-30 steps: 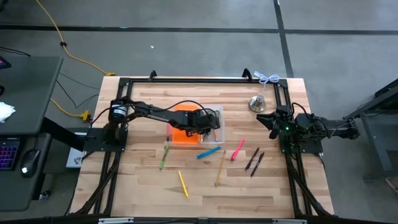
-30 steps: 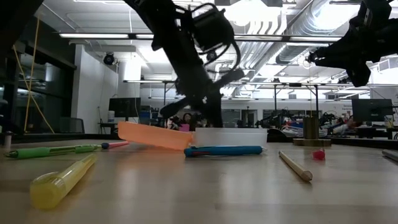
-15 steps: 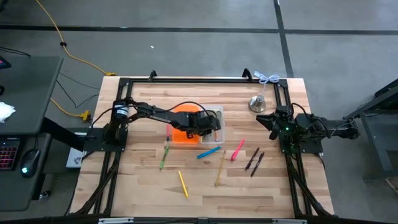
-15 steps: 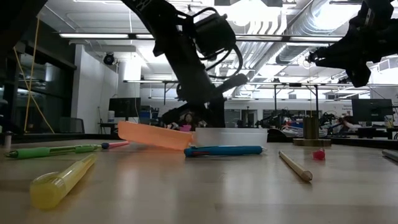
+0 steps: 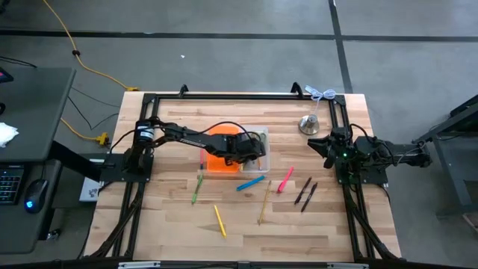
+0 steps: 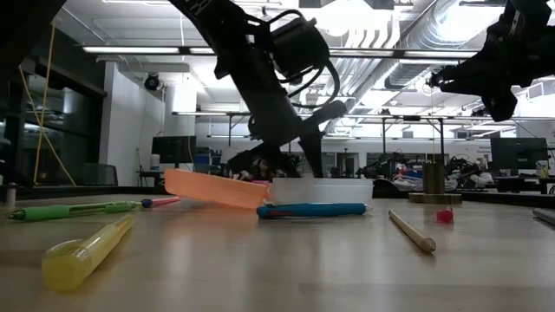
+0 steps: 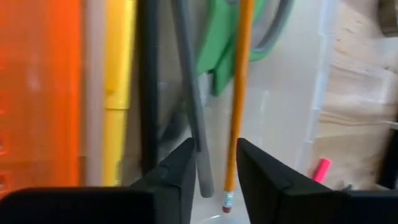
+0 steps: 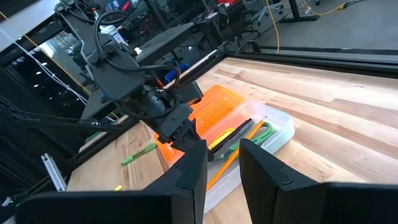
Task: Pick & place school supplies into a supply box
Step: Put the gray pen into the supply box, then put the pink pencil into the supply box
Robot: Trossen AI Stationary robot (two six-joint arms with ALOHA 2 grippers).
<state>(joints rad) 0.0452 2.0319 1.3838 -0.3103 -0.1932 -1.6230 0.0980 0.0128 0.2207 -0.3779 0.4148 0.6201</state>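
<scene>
The supply box lies mid-table, with an orange half (image 5: 219, 158) and a clear tray (image 5: 259, 159). In the tray lie a yellow marker (image 7: 117, 93), a black pen (image 7: 148, 87), a grey pen (image 7: 189, 106), an orange pencil (image 7: 238, 106) and green scissors (image 7: 222, 50). My left gripper (image 7: 214, 146) slants down over the tray, open, with the near ends of the grey pen and the pencil between its fingers and untouched. My right gripper (image 5: 323, 144) waits open at the table's right side, level and high.
Loose on the wood nearer the front edge are a green pen (image 5: 196, 188), a yellow one (image 5: 220, 221), a blue marker (image 5: 250, 183), a wooden pencil (image 5: 265, 202), a pink marker (image 5: 286, 180) and two dark pens (image 5: 305, 193). A silver bell (image 5: 309, 124) stands far right.
My left gripper has opened while staying in place over the clear tray; in the low view its fingers were together a second ago and now stand apart.
</scene>
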